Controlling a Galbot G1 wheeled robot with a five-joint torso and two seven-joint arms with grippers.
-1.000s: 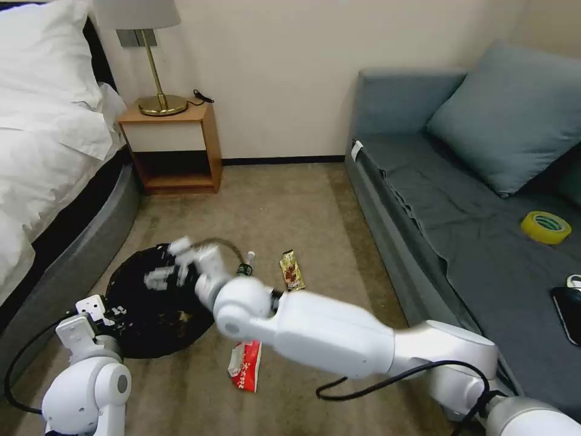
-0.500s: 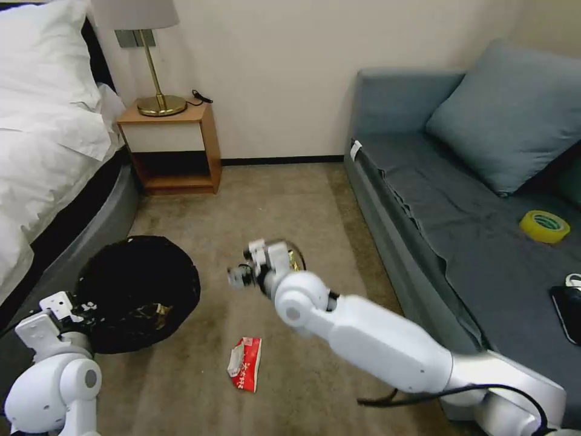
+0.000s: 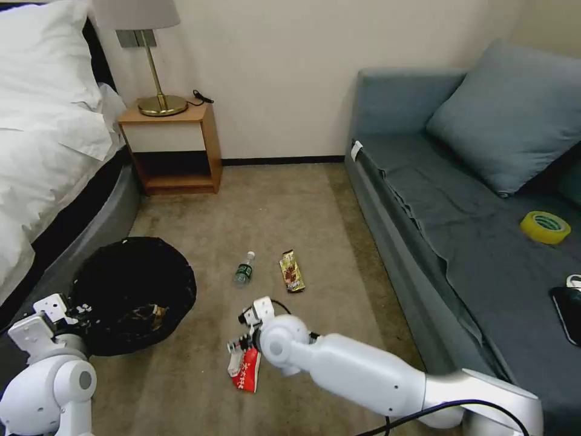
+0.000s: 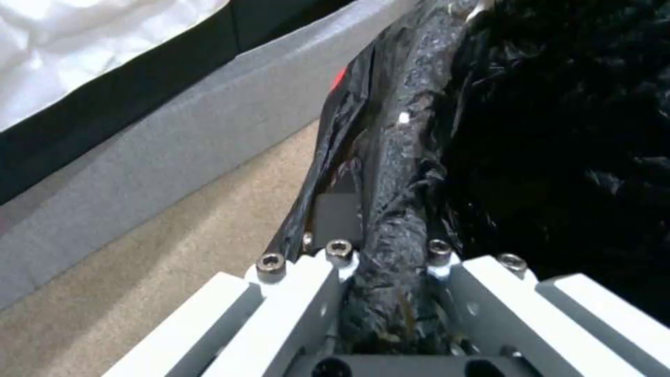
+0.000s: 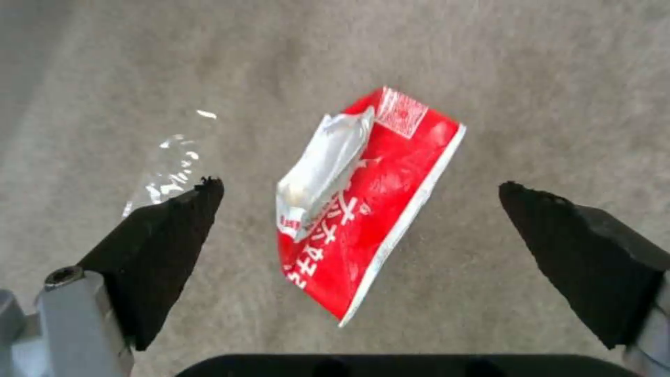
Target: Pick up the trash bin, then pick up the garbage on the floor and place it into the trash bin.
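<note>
In the head view, I see the trash bin (image 3: 130,293) at lower left, its black liner crinkled, sitting beside the grey bed base (image 3: 72,254). My left gripper (image 3: 57,309) sits at the bin's near-left rim in the bottom-left corner. My right gripper (image 3: 245,333) is low in the centre of the frame, directly above the red-white packet (image 3: 245,369) on the carpet (image 3: 272,206). Above it, mid-frame, the small bottle (image 3: 244,269) and the gold-brown wrapper (image 3: 292,270) lie side by side, apart from each other. Something tan-gold lies inside the bin; I cannot tell which piece it is.

In the left wrist view, the bin's bagged rim (image 4: 391,209) runs up the centre and my left gripper (image 4: 387,283) is clamped onto it, one finger on either side.

In the right wrist view, my right gripper (image 5: 363,209) is spread wide, its black fingertips (image 5: 175,230) at the left and right edges, with the packet (image 5: 363,209) centred between them on the carpet and not touched.
</note>
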